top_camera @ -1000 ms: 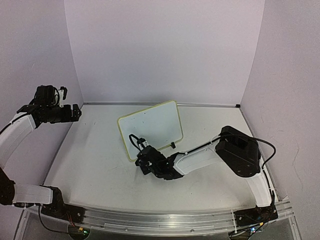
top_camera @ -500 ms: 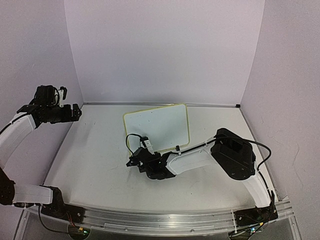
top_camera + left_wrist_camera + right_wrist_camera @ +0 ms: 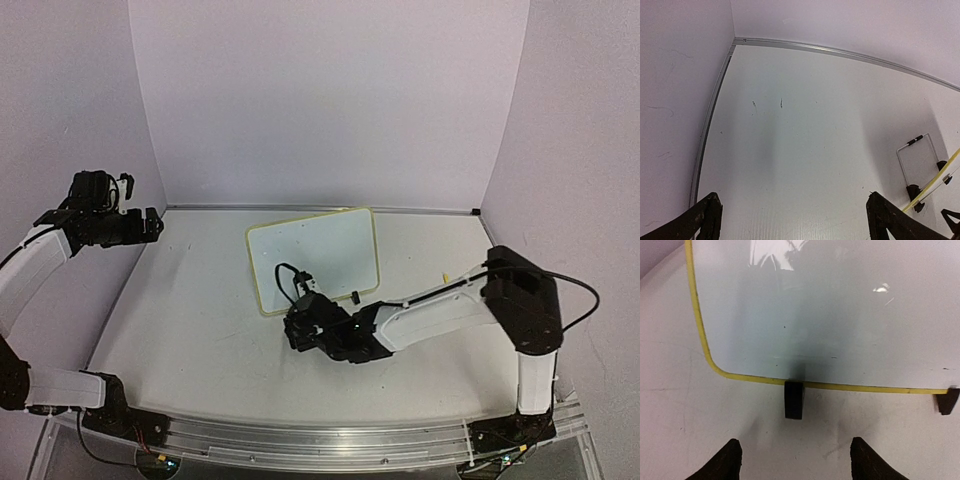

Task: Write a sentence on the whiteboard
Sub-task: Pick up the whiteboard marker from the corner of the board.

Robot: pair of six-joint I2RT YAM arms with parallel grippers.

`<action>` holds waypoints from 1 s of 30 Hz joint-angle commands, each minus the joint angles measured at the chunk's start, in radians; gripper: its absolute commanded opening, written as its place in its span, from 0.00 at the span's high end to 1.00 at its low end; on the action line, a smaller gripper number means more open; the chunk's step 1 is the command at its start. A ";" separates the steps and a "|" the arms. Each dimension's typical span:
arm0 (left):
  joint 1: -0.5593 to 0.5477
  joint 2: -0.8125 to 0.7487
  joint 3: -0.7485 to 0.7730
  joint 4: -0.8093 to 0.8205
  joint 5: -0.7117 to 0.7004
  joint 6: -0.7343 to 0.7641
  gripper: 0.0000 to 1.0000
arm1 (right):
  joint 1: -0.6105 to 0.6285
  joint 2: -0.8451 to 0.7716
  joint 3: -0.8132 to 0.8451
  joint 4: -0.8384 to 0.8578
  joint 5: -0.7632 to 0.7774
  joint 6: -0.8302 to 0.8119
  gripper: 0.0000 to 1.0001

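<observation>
While the whiteboard (image 3: 315, 255) stands on the counter (image 3: 190, 320), the right gripper (image 3: 794, 460) is wide open near it; the left gripper (image 3: 795, 225) is wide open too.

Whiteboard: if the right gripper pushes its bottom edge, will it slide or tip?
Likely slides or pivots: the whiteboard rests on two small black feet. It looks thin and light, so it may tip backward. The glossy face probably offers little grip.

the small white board with pale yellow rim (image 3: 315, 255) blocks mid-table. a black right gripper (image 3: 297, 332) crowds its near edge; white tabletop (image 3: 190, 320) to its left lies open.
</observation>
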 commanded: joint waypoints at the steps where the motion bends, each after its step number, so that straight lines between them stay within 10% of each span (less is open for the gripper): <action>1: 0.000 -0.035 0.010 0.003 -0.012 -0.021 0.01 | 0.006 -0.256 -0.113 -0.032 0.048 -0.039 0.27; 13: 0.000 -0.050 -0.008 0.023 -0.028 -0.017 0.01 | -0.395 -0.613 -0.265 -0.440 -0.193 -0.001 0.30; 21: -0.001 -0.047 -0.018 0.031 -0.028 -0.011 0.01 | -0.806 -0.578 -0.301 -0.521 -0.455 -0.056 0.32; 30: -0.001 -0.036 -0.016 0.028 -0.010 -0.014 0.01 | -0.961 -0.429 -0.289 -0.532 -0.515 -0.131 0.43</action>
